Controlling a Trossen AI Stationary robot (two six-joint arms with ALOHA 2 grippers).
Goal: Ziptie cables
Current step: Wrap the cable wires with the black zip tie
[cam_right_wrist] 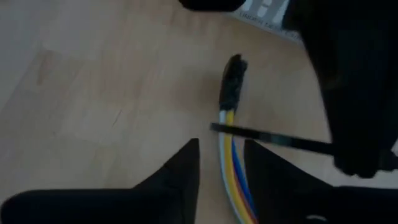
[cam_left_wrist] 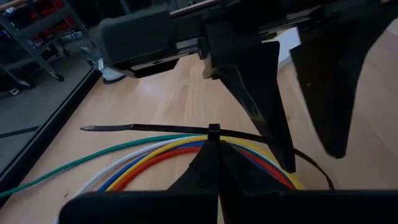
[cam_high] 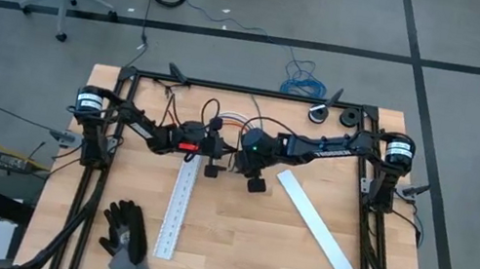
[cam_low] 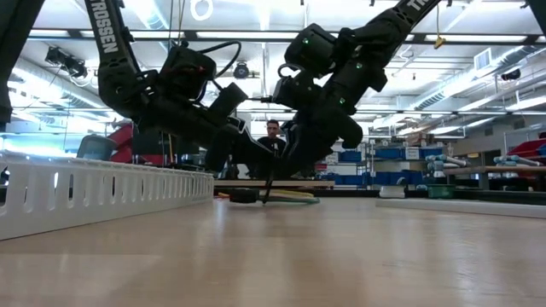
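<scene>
My right gripper [cam_right_wrist: 221, 155] had its fingers a little apart, straddling the cables [cam_right_wrist: 231, 163] without clamping them, while my left gripper [cam_left_wrist: 217, 171] was closed just below the ziptie's head. The cables [cam_left_wrist: 155, 158] looked like a flat fan of thin wires, green, white, blue, yellow, orange and red, gathered together where the ziptie [cam_left_wrist: 149, 129] crossed them; from the right wrist their far end was wrapped in something dark. The ziptie [cam_right_wrist: 273, 138] was a very thin black strip lying straight across the bundle, its pointed tail free in the air. From above, all of this sat at the far middle of the table [cam_high: 231, 242], between the two arms. Nearer the front edge lay a long white slotted strip [cam_high: 177, 212], a second white strip [cam_high: 318, 226] angled off to the right, and a dark work glove [cam_high: 125, 238] at the front left. A blue wire coil [cam_high: 304, 81] hung off the far edge onto the grey floor. Beyond the table I could see a person [cam_low: 273, 136] and shelving with blue bins [cam_low: 350, 156].
</scene>
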